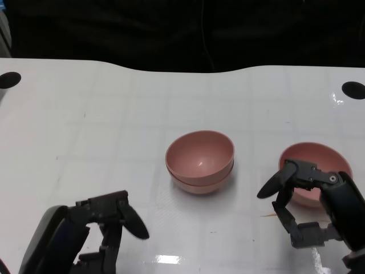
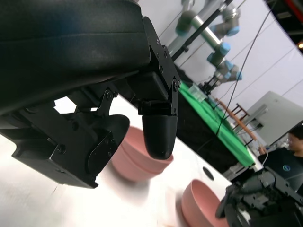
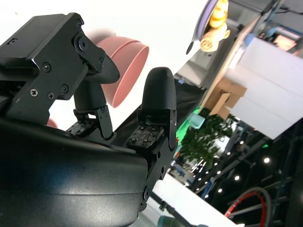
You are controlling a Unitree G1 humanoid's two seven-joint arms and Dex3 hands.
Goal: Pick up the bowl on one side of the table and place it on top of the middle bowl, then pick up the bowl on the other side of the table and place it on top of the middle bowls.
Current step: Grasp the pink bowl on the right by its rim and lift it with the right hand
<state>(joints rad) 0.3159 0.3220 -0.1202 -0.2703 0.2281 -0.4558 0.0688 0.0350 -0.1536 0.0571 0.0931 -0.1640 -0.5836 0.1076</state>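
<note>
Two pink bowls (image 1: 199,155) sit nested at the table's middle, also shown in the left wrist view as the stacked bowls (image 2: 137,161). A third pink bowl (image 1: 316,162) stands on the table to the right. My right hand (image 1: 311,200) hovers well above the table, between the head camera and that bowl. The right wrist view shows the stacked bowls beyond my fingers (image 3: 158,94). My left hand (image 1: 105,225) hovers at the lower left, fingers apart, holding nothing.
Black round marks sit at the far left (image 1: 9,79) and far right (image 1: 353,89) of the white table (image 1: 114,125). In the left wrist view, beyond the table are a green bench (image 2: 213,123), other robot arms and a person (image 2: 296,137).
</note>
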